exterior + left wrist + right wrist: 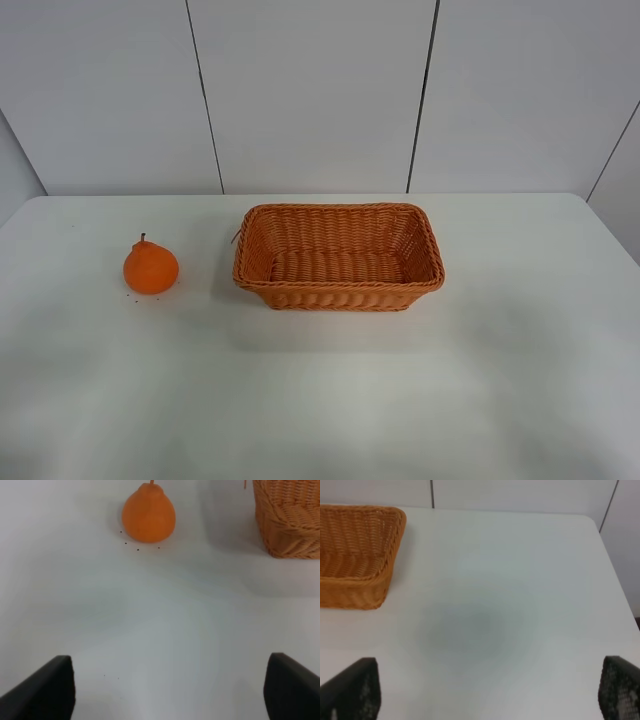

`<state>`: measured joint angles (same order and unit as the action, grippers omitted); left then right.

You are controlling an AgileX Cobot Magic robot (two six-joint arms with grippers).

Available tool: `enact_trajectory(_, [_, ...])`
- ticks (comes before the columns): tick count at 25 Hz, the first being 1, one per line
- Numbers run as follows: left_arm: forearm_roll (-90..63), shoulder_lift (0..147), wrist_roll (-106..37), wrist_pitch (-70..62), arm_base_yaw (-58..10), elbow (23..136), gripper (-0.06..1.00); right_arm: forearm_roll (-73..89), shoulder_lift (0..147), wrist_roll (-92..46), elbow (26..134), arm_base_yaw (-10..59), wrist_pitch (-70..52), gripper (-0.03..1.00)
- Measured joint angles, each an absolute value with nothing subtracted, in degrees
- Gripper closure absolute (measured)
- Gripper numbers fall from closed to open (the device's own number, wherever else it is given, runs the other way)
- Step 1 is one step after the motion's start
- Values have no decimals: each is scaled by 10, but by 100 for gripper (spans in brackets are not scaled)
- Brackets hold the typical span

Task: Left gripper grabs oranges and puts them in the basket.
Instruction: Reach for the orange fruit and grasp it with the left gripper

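A bright orange fruit with a knobbed top and small stem (151, 267) stands upright on the white table, left of the basket. The woven wicker basket (338, 291) sits at the table's middle and holds nothing. Neither arm shows in the exterior high view. In the left wrist view the orange (148, 515) lies well ahead of my left gripper (170, 690), whose fingertips (47, 690) stand wide apart and empty; a basket corner (290, 520) shows beside it. My right gripper (485, 692) is open and empty, with the basket's end (355, 560) ahead of it.
Small dark specks (138, 549) lie on the table by the orange. The white table (320, 400) ends at a white panelled wall (320, 90) behind; its right edge (615, 570) shows in the right wrist view.
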<state>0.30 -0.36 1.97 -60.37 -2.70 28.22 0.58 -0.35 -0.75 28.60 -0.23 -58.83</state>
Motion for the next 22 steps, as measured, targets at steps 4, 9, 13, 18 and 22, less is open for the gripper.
enact_trajectory(4, [3,-4,20,-604,-27,282,7,6,-3,-8,286,-2,-588,27])
enact_trajectory(9, [3,-4,20,-604,-27,282,7,6,-3,-8,286,-2,-588,27])
enact_trajectory(13, [3,-4,20,-602,-27,282,7,6,-3,-8,286,-2,-588,27])
enact_trajectory(18, [3,50,20,-600,-27,326,7,6,-3,-8,286,-2,-588,27])
enact_trajectory(22, [3,183,20,-599,-27,401,7,6,-3,-8,286,-2,-588,27])
